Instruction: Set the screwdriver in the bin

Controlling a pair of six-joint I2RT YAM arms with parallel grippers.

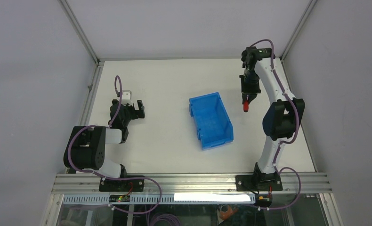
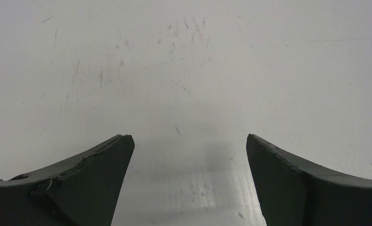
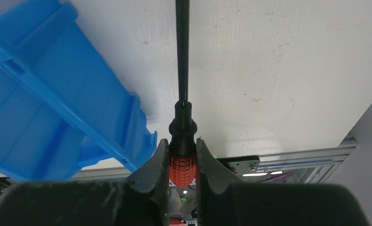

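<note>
The blue bin (image 1: 211, 120) sits in the middle of the table, its lower end toward the near edge. My right gripper (image 1: 246, 97) hangs in the air to the right of the bin, shut on the screwdriver (image 1: 246, 106). In the right wrist view the jaws (image 3: 182, 155) clamp the red handle (image 3: 181, 168), the dark shaft (image 3: 182, 52) points away, and the bin (image 3: 47, 108) lies to the left. My left gripper (image 1: 136, 110) is open and empty at the left of the table; its wrist view shows fingers (image 2: 99, 174) wide apart over bare table.
A small white piece just behind the left gripper is part of its wrist. Aluminium frame rails (image 1: 193, 181) run along the near edge, and upright posts stand at the back corners. Grey walls close in both sides.
</note>
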